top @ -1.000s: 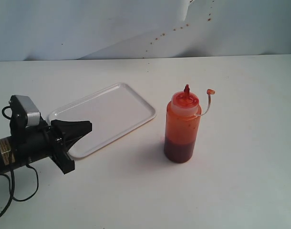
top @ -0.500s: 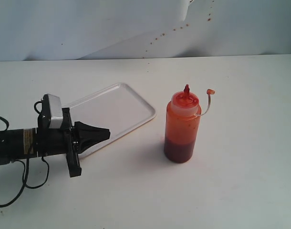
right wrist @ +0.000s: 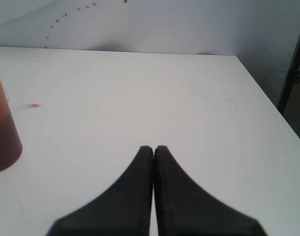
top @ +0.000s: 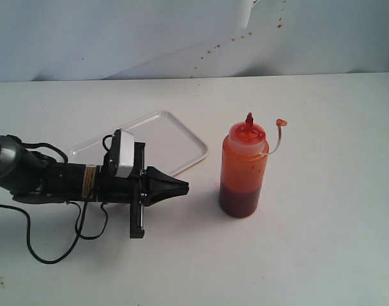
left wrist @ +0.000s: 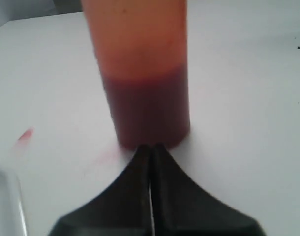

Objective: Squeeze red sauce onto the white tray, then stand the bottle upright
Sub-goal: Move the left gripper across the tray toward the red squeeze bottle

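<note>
Currently in hand: the reach toward the bottle (top: 244,169). I judge that nothing is squeezed out yet, because the visible part of the tray (top: 182,143) is plain white.
Left end effector (top: 183,187): fully closed and holding nothing. Its tip points at the lower part of the bottle, near it but apart.
Right end effector (right wrist: 154,148): also closed and empty, off to the side of the bottle, with only bare counter (top: 322,242) in front of it.
Bottle: upright on the counter. Dark sauce (top: 239,201) fills roughly its lower third. The tip cap (top: 282,122) hangs on its tether beside the nozzle (top: 249,119), so the nozzle looks uncovered.
Tray: near the bottle, on the side of the left end effector, and not touching the bottle.
Doing it well: open the jaws wider than the bottle before going nearer, or the closed tip may push the bottle over. Take it at the middle of the body. Grip lightly at first, because a hard grip could send sauce out of the uncovered nozzle before it is over the tray.
Hard to see: the left arm (top: 60,182) covers one end of the tray, so sauce there cannot be excluded. The exterior view does not show the right end effector. Both wrist views cut off the top of the bottle. A small red mark (right wrist: 33,105) lies on the counter near the bottle; what it is, I cannot tell.
</note>
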Robot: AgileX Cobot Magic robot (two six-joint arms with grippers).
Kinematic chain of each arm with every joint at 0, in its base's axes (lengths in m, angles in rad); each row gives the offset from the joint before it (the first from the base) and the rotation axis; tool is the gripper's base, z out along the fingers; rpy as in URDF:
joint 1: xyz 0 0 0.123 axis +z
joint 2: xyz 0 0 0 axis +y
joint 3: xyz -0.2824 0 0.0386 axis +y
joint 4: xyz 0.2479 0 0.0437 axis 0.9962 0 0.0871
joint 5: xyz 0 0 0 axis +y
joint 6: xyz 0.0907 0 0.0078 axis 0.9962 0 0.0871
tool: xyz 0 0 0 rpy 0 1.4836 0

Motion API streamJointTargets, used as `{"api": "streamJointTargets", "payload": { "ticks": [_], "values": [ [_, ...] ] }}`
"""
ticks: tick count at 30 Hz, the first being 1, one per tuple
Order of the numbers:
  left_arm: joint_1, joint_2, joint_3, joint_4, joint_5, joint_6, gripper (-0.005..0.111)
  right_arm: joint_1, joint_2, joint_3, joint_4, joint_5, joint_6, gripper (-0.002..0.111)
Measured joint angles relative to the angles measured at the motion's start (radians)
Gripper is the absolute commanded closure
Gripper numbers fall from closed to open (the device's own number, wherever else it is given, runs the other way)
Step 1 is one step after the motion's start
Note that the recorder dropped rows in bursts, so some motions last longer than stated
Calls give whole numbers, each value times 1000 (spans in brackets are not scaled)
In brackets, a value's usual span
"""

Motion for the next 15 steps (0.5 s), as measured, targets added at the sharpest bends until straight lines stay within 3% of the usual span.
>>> {"api": "streamJointTargets", "payload": {
  "ticks": [15],
  "values": [
    [-57,1,-57,0,6,0,107,0,0,0,0,0,0,108]
  ]
}}
